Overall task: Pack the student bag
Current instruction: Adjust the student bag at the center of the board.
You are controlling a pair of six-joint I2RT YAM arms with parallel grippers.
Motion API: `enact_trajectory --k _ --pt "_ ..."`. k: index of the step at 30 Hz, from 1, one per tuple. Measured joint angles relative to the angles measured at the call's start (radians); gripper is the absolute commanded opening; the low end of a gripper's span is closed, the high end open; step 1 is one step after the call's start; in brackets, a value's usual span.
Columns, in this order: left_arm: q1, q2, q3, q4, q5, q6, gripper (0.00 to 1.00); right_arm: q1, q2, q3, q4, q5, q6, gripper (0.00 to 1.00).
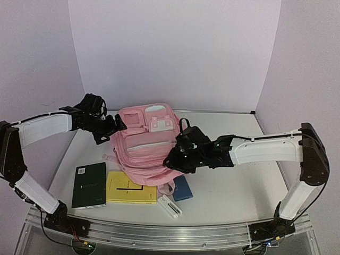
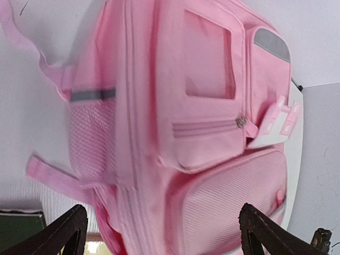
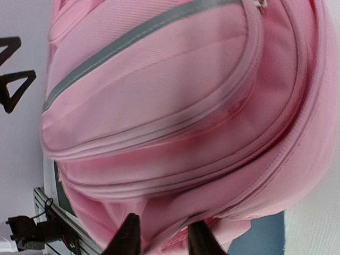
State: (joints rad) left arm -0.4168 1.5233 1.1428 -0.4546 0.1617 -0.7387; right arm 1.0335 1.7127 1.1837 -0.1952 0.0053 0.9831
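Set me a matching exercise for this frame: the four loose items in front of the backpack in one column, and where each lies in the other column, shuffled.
Things
1. green book
2. yellow book
3. blue flat item
4. small white item

Places
A. closest of the four to the front edge of the table
B. farthest left of the four
C. against the near edge of the backpack, farthest right of the four
D. right beside the green book, on its right in the top view

Pairs: 1-B, 2-D, 3-C, 4-A
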Motion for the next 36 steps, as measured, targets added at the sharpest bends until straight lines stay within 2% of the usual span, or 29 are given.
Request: enact_trajectory --k 3,6,11,18,21,25,27,33,36 --pt "0.000 -0.095 -0.079 -0.012 0.010 -0.030 1.00 0.040 0.026 0.042 0.040 -0.012 -0.020 0.73" --pt "0.000 -0.164 -0.150 -0.025 0.021 -0.058 1.00 0.046 0.024 0.074 0.066 0.002 -0.060 0.78" --pt "0.000 -0.202 -0.236 -0.026 0.022 -0.092 0.98 -0.061 0.007 0.096 0.044 0.008 -0.151 0.76" --pt "0.002 -0.188 -0.288 0.018 0.055 -0.132 0.76 -0.305 0.042 0.111 0.020 -0.071 -0.324 0.71" --pt "0.002 -0.170 -0.291 0.037 0.054 -0.149 0.70 -0.342 0.110 0.152 0.010 -0.106 -0.385 0.68" --pt "0.002 -0.134 -0.306 0.061 0.052 -0.151 0.64 -0.376 0.215 0.224 0.012 -0.140 -0.444 0.59" --pt "0.002 -0.105 -0.307 0.080 0.054 -0.144 0.55 -0.403 0.249 0.235 0.016 -0.165 -0.464 0.58" --pt "0.008 0.014 -0.278 0.149 0.087 -0.046 0.14 -0.501 0.271 0.208 0.037 -0.219 -0.501 0.56" --pt "0.010 0.092 -0.217 0.147 0.102 0.045 0.01 -0.529 0.267 0.159 0.058 -0.233 -0.513 0.55"
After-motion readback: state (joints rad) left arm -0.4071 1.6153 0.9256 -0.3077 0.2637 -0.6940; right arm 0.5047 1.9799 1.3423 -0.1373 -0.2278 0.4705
